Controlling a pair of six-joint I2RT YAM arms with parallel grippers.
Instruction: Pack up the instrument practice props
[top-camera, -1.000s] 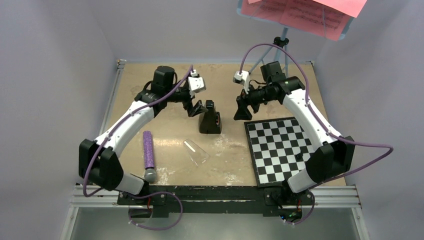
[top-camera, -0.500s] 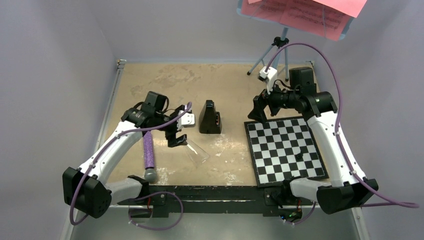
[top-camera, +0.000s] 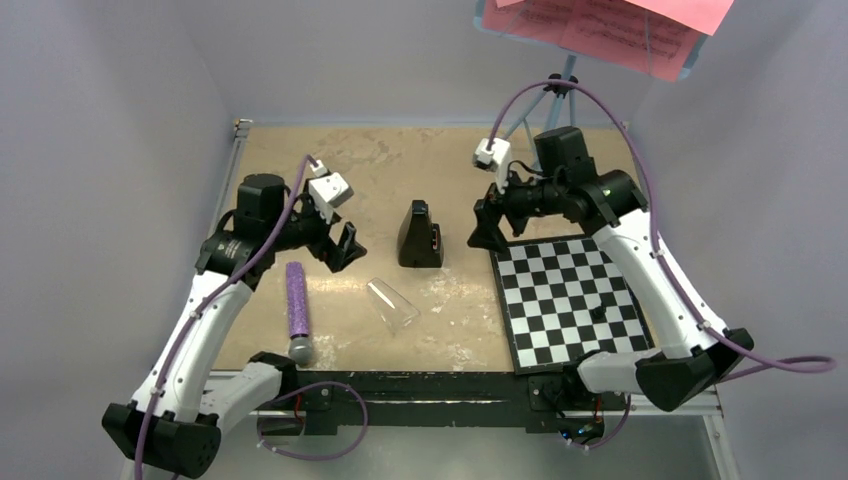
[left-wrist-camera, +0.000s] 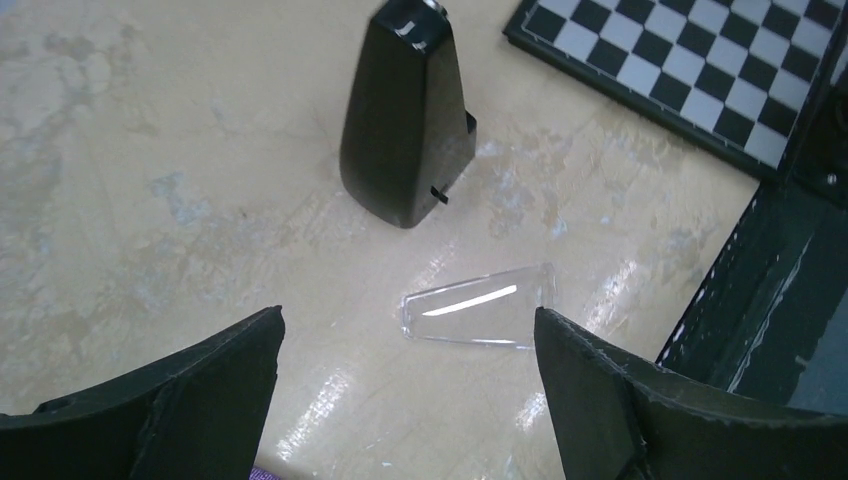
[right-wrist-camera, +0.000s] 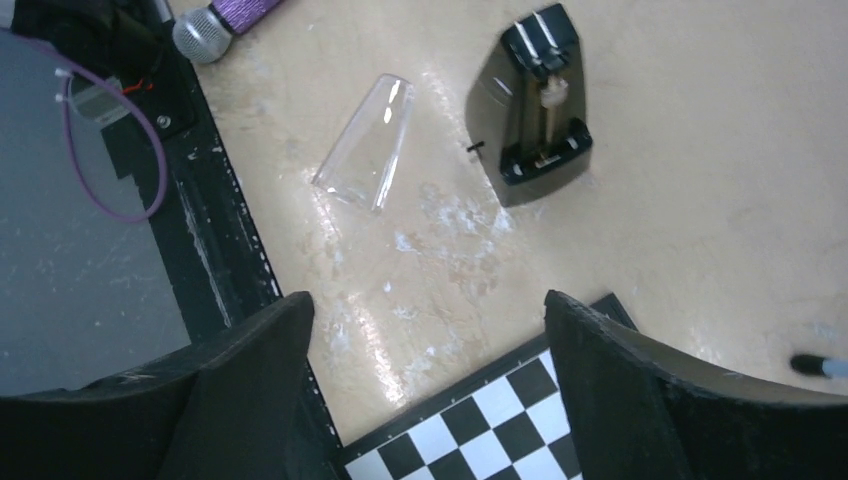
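Two grippers hover empty, jaws spread wide: left gripper (top-camera: 343, 247) and right gripper (top-camera: 484, 228) flank the upright metronome (top-camera: 419, 236) at mid-table. Its clear cover (top-camera: 391, 304) lies apart, nearer the bases. At the far right, the music stand (top-camera: 566, 82) holds the pink pages (top-camera: 600, 28).

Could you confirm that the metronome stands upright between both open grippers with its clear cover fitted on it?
Not quite: the clear cover is off, lying on the table beside the metronome and apart from it, as the left wrist view shows. The rest is right.
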